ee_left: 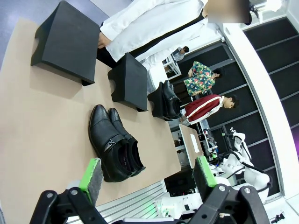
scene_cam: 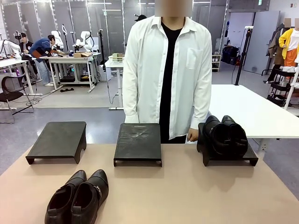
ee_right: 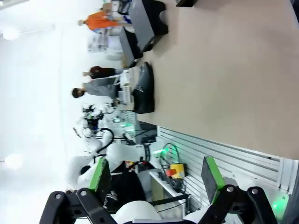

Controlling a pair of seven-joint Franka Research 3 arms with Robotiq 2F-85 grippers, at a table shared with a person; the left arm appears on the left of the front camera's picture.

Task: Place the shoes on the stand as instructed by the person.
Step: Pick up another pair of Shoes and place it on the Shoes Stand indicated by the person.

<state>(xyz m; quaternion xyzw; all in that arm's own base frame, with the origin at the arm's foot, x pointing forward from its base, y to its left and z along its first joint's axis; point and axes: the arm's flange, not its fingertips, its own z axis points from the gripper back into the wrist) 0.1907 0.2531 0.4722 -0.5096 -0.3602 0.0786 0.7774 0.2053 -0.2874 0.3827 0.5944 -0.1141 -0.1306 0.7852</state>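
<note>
Glossy black leather dress shoes [scene_cam: 77, 198] of the loose pair lie side by side and touching on the tan bench [scene_cam: 187, 196], at its near left, toes aimed away from the robot; a second glossy black pair [scene_cam: 224, 135] already sits on the right low black stand [scene_cam: 252, 160]. The left low black stand [scene_cam: 58, 140] and the middle low black stand [scene_cam: 138, 140] are both bare, so the choice between them belongs to the person in the open white shirt [scene_cam: 163, 70], who stands behind the middle stand with arms down and gives no sign that I can read. The robot's left hand [ee_left: 147, 175] hangs back by the near edge of the bench, green-padded fingers [ee_left: 91, 175] spread wide with nothing between them; the robot's right hand [ee_right: 155, 177] is likewise wide open and empty, well apart from the loose pair. The step, as I judge it, is to wait for a clear pointing gesture before committing to a stand. Polished leather will likely slip in the grip, so the toes are a poor hold; better to drop one finger into each shoe and pinch the two adjoining collars together, lifting both at once and level. Set the soles flat within the stand top and let go only once they rest.
</note>
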